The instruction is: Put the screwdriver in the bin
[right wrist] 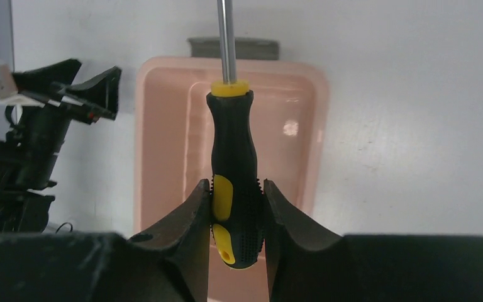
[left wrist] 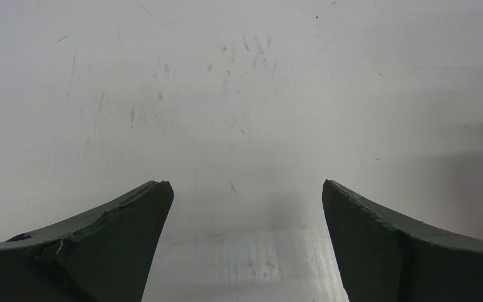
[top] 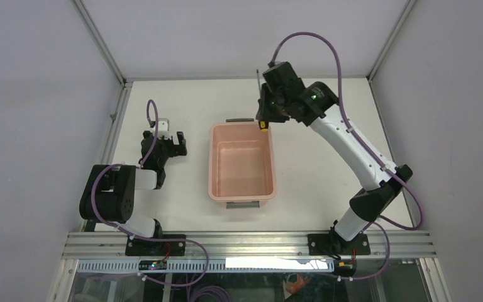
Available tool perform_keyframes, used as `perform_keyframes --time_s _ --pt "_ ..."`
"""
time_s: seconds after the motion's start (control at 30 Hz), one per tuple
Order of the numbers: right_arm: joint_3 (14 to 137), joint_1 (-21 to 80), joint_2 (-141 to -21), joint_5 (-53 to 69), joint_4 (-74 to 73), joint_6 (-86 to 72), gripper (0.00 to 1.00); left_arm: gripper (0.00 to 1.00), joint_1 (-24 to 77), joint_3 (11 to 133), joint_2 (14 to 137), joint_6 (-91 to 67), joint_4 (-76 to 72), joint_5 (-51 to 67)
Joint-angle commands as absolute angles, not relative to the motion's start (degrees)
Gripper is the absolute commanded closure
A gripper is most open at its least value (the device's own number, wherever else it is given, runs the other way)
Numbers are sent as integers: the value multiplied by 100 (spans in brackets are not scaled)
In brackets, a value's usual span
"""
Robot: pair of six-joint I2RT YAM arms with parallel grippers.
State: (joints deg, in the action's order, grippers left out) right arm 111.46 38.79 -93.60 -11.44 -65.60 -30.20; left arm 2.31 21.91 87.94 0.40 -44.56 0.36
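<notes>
In the top view we saw the bin (top: pixel 214 165) at the middle of the white table (top: pixel 327 163), its long sides running up and down the frame, with a grey handle at the upper short end (top: pixel 240 120) and another at the lower (top: pixel 244 204). A strip of bare table lay between the bin's left wall and the left gripper (top: pixel 175 139), and a wider stretch lay between its right wall and the right arm's white forearm. The table's edges met grey walls at left, right and top, and an aluminium rail (top: pixel 245 242) ran along the bottom. The right arm reached up and leftward from its base at the lower right, bent at the elbow, with the right gripper (top: pixel 267 113) over the bin's upper right corner. It was clamped on the screwdriver (top: pixel 263 125), whose yellow end showed at that corner of the rim. In the right wrist view the two fingers pinched the black-and-yellow handle near its butt (right wrist: pixel 234 163), and the shaft ran up past the bin's (right wrist: pixel 163 145) far rim and grey handle (right wrist: pixel 233 47). The left arm sat folded at the left. In its wrist view the fingers stood wide apart over scuffed table (left wrist: pixel 226 94), gripping nothing.
</notes>
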Motion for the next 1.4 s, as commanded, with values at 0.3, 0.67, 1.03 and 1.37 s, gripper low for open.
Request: perform_keyframes --time_s 0.3,0.67,1.03,1.37 --pt "8485 6115 -9192 -2605 -4022 -3942 100 1 273 2197 8640 -53 -4605 77" --pt "7334 6347 -9968 -2218 -3694 -3990 98 1 278 2197 8634 -53 -4605 75" --pt "7757 6302 -10696 -2073 -4171 -4353 63 1 277 2197 8638 -53 -4605 73" --pt "8632 6285 -9538 -2594 -4536 -3585 18 1 273 2197 8631 -53 -4606 79"
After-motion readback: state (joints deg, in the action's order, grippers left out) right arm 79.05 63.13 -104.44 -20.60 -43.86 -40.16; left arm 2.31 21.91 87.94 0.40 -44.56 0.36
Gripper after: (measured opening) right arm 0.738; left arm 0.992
